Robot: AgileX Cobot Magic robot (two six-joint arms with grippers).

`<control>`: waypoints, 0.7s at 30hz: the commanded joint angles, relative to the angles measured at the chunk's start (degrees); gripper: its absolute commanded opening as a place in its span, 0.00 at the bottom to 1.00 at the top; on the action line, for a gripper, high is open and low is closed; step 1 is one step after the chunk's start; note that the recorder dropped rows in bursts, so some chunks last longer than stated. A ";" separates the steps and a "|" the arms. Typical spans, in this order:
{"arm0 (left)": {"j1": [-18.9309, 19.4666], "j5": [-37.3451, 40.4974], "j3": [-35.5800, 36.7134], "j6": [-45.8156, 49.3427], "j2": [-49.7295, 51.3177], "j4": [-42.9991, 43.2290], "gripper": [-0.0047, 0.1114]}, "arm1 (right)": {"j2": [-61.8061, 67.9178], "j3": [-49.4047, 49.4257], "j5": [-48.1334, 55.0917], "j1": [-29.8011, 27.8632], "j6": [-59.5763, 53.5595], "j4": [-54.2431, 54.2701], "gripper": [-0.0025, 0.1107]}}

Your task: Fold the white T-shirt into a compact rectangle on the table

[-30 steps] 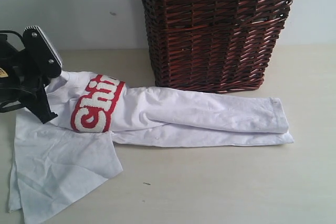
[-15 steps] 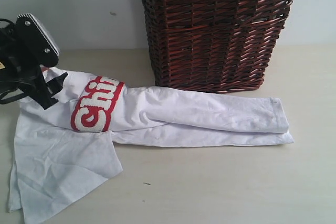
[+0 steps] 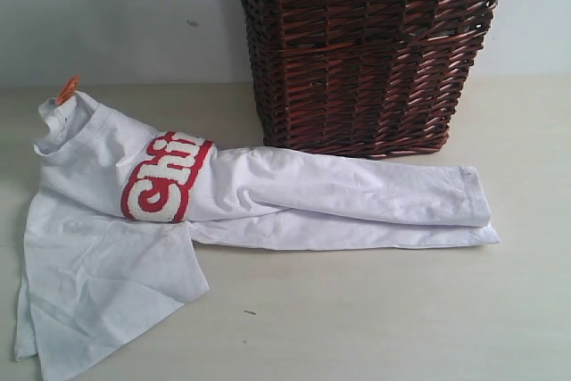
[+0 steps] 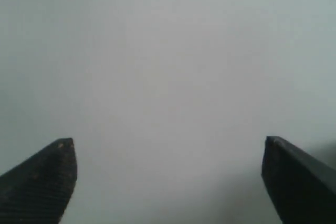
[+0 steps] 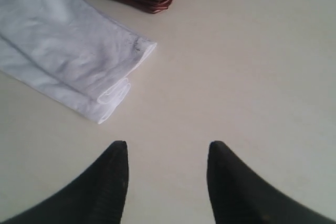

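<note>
White cotton takes up the left and middle of the exterior view. The white T-shirt [image 3: 339, 194] lies on the table [image 3: 375, 318], folded lengthwise into a long band that runs just in front of the dark wicker basket [image 3: 375, 51]. Its collar end sits propped up at the left, with the orange neck tag [image 3: 67, 88] poking out on top. The red strip [image 3: 165, 176] of fuzzy lettering crosses the band beside it, and a loose flap [image 3: 107, 292] spreads flat toward the near left. In the left wrist view, the left claw [image 4: 168, 141] stands wide and empty, facing a blank grey blur. In the right wrist view, the right claw [image 5: 167, 145] hangs over bare table, its fingers partly apart and empty. The shirt's folded hem end [image 5: 79, 61] lies near it but apart, by the basket's corner.
</note>
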 commanded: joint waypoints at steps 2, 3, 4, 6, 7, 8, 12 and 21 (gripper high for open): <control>1.37 10.98 13.67 16.07 -13.54 -13.11 0.48 | -3.37 0.01 11.91 -0.16 -8.86 -0.10 0.37; 2.87 11.12 16.32 16.92 -15.04 -13.11 0.46 | -4.18 0.01 12.94 -0.16 -11.14 -0.10 0.37; 4.63 11.12 18.93 17.13 -16.42 -13.11 0.44 | -5.63 0.01 13.55 -0.16 -13.09 -0.10 0.37; 7.92 11.12 23.34 17.13 -18.51 -13.11 0.43 | -8.02 0.01 13.55 -0.16 -15.52 -0.10 0.36; 9.61 11.12 25.59 17.13 -19.46 -13.11 0.43 | -10.02 0.01 13.36 -0.16 -17.14 -0.10 0.35; 10.81 11.12 27.25 17.13 -20.28 -13.11 0.43 | -11.40 0.01 13.27 -0.16 -18.12 -0.10 0.34; 14.56 11.12 33.66 17.55 -21.86 -13.11 0.43 | -17.80 0.01 13.25 -0.16 -19.58 -0.10 0.31; 15.34 12.24 42.08 17.55 -21.91 -13.11 0.43 | -27.68 0.01 16.92 -0.16 -19.30 -0.32 0.28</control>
